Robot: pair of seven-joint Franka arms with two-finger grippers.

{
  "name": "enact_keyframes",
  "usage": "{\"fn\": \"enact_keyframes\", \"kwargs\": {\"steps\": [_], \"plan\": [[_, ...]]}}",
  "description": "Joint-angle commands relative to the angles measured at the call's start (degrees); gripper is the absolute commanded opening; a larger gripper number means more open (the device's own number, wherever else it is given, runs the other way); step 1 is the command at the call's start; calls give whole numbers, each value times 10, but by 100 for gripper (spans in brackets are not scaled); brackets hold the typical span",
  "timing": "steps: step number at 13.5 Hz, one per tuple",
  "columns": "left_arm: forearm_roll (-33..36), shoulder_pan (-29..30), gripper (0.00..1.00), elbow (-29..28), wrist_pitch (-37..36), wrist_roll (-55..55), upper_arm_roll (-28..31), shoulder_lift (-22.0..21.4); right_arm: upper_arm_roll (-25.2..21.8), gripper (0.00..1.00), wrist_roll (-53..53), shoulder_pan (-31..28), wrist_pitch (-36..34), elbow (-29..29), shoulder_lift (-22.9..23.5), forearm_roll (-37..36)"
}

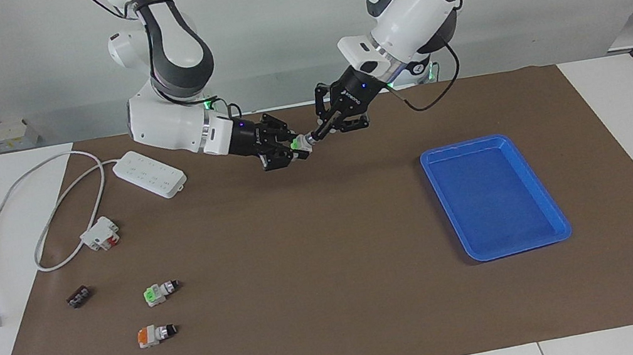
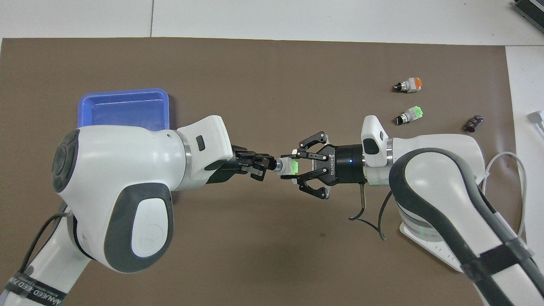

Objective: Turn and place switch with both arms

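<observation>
switch held in the air over the mat, long axis running arm to arm | right gripper pinches its green end | left gripper pinches the knob tip | blue tray toward the left arm's end

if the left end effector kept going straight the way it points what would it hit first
The switch it already pinches at the knob end; straight past that, the right end effector gripping the green end. They look aligned in both views.
</observation>
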Motion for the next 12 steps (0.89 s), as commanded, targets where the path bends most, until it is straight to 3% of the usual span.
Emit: {"fn": "enact_keyframes", "kwargs": {"steps": [1, 5, 12], "plan": [[-5, 11, 0, 2, -10, -25, 6, 3, -1, 0, 15, -1, 4, -14, -19, -7], [-6, 29, 0, 7, -49, -64, 6, 1, -1, 0, 15, -1, 4, -14, -19, -7], [-6, 20, 0, 4, -52, -299, 4, -2, -1, 0, 14, -1, 4, -15, -19, -7]]}}
